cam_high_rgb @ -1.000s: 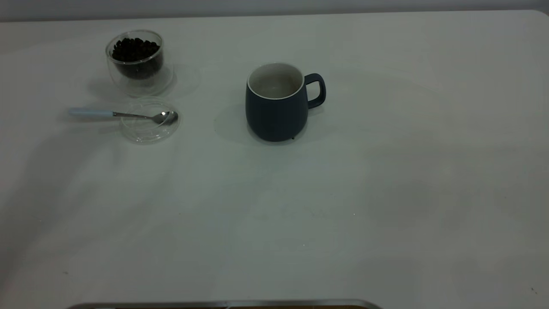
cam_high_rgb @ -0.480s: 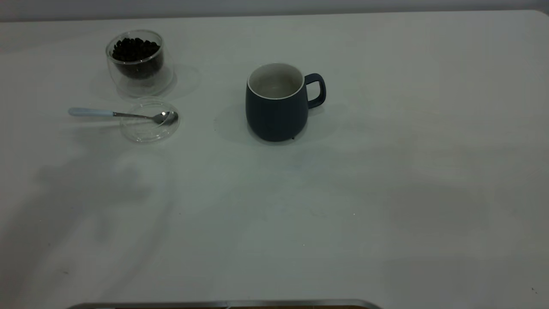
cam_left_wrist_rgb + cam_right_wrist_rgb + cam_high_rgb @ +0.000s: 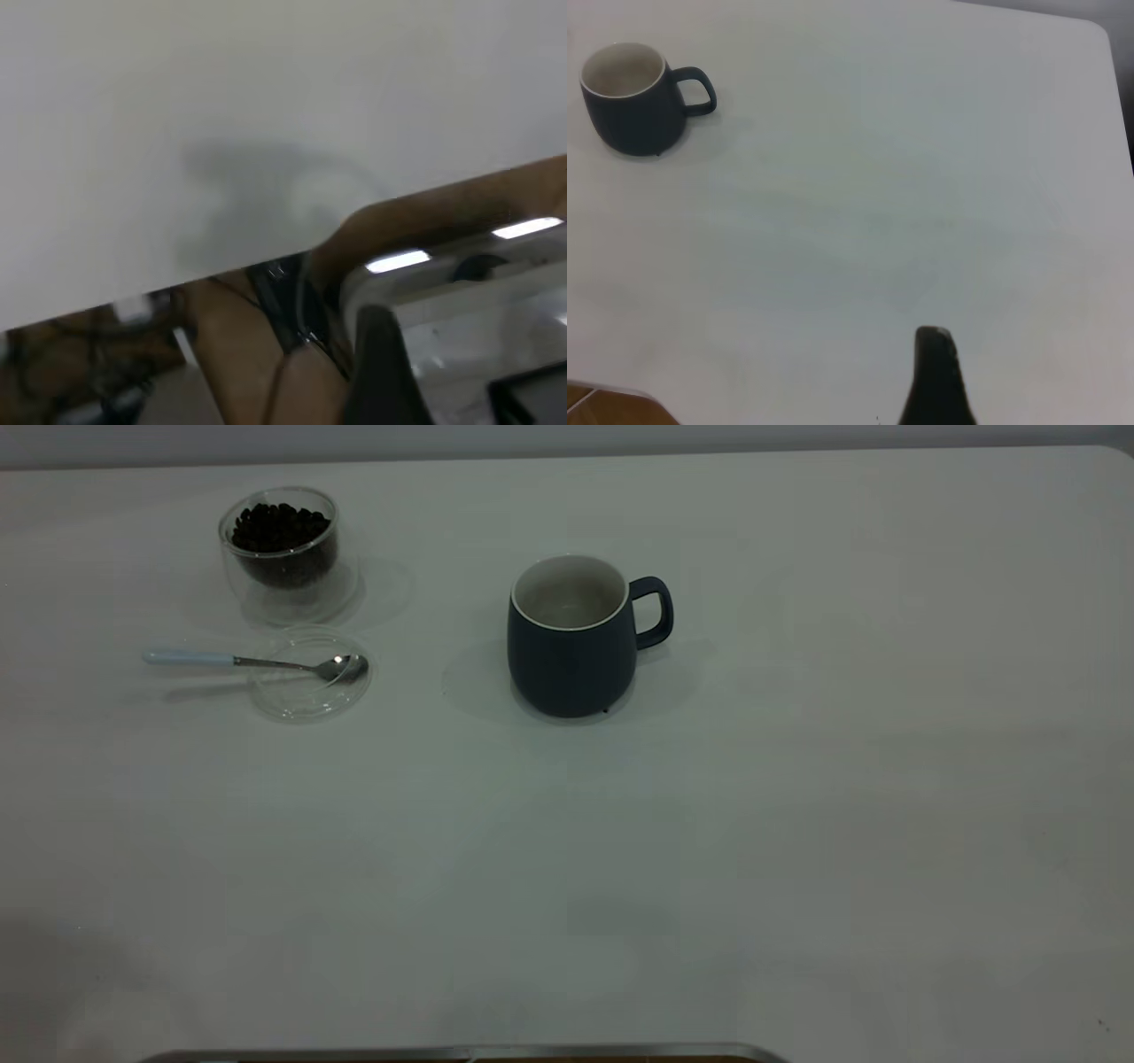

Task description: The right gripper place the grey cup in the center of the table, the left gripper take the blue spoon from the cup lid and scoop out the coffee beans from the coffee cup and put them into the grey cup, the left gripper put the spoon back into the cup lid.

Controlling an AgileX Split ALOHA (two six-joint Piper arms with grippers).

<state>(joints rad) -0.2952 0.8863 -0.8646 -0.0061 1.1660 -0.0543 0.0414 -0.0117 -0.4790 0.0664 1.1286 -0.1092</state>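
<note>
The grey cup stands upright near the table's middle, handle to the right; it also shows in the right wrist view. Its white inside shows no beans. The blue spoon lies with its bowl in the cup lid and its handle pointing left. The coffee cup behind it holds coffee beans. Neither gripper shows in the exterior view. My left gripper is over the table's near edge, fingers apart. My right gripper is far right of the cup, with one finger showing.
A cut-out with rounded corners is in the table's near edge. A tiny dark speck lies at the grey cup's base. Cables and floor show past the table edge in the left wrist view.
The arm shadows on the table's left and right have slid toward the near edge and faded. The cup, spoon, lid and coffee cup have not moved.
</note>
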